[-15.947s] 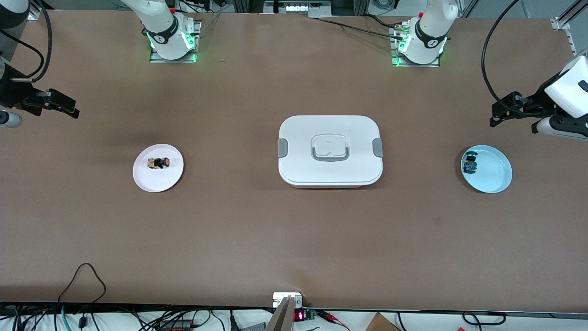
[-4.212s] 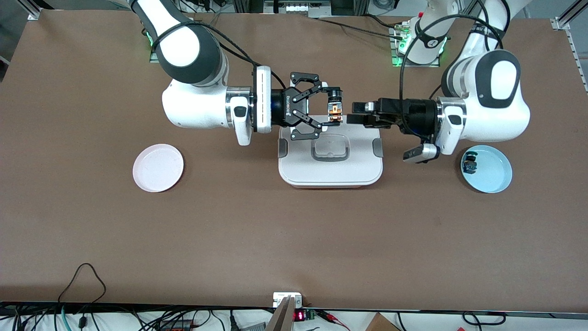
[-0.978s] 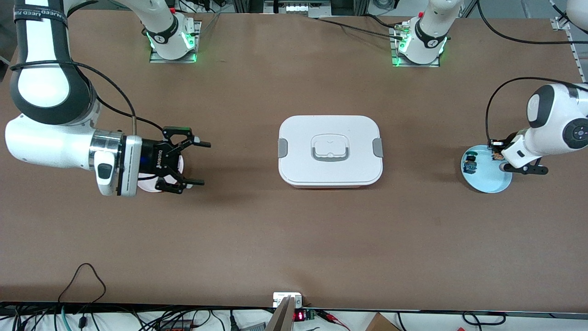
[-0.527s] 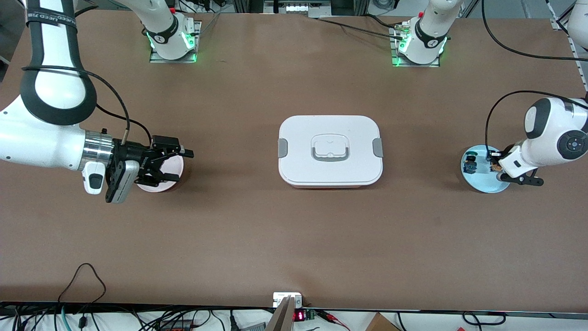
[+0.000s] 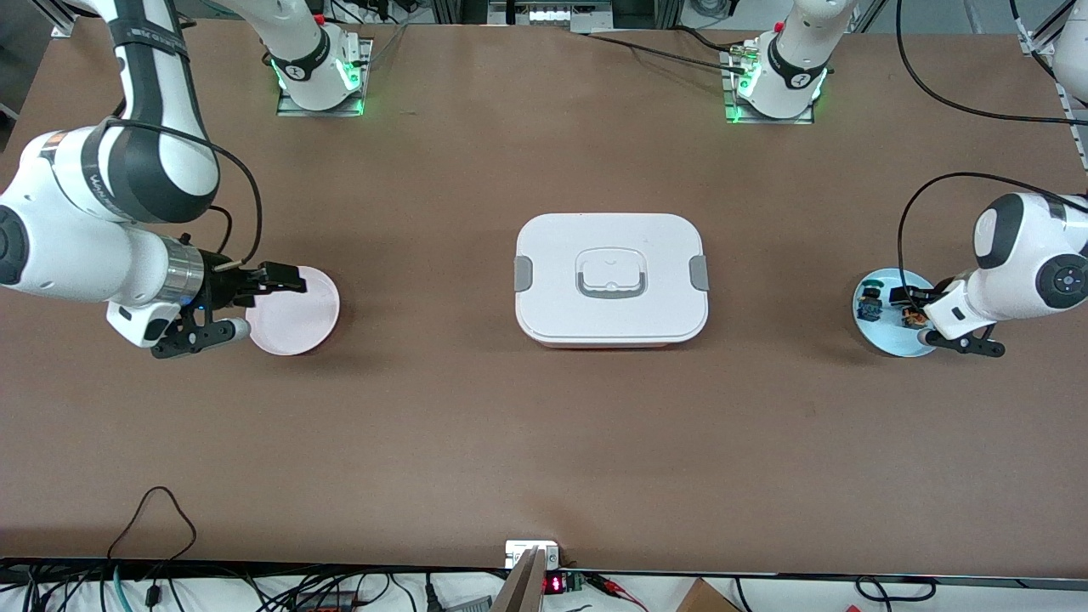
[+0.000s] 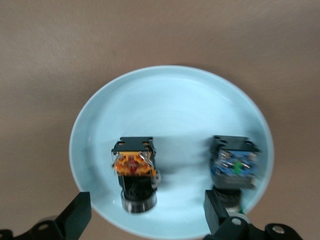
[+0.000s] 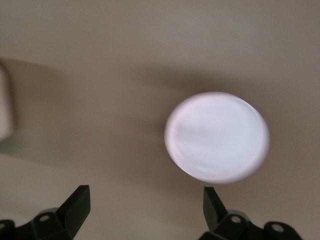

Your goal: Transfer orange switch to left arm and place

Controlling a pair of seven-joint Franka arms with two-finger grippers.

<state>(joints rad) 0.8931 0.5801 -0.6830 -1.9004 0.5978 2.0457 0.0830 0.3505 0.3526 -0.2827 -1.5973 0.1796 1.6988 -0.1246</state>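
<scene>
- Since half a second ago, both of my arms have shifted: my left gripper [image 5: 908, 308] has released over the pale blue round plate [image 5: 884, 340], and my right gripper [image 5: 255, 302] has pulled back to the edge of the pale pink round plate [image 5: 297, 314], at the right arm's end of the table.
- My left fingers [image 6: 77, 215] stand apart and hold nothing; the tiny orange-and-black push-button switch with its tan body [image 6: 134, 172] lies on the blue plate between them, apparently touching neither.
- My right fingers [image 7: 75, 205] are also spread and empty; that arm is drawing back.
- Beside the orange switch, apart from it, sits the similar blue-and-black switch [image 6: 234, 167], close to one of my left fingers.
- Risk, as I judge it: a crooked lift could clip either switch or tip the plate.
- The large white rounded lidded box with grey clips [image 5: 610, 276] sits mid-table, well apart from both grippers.
- The orange switch shows its orange terminal face and a dark round button end.
</scene>
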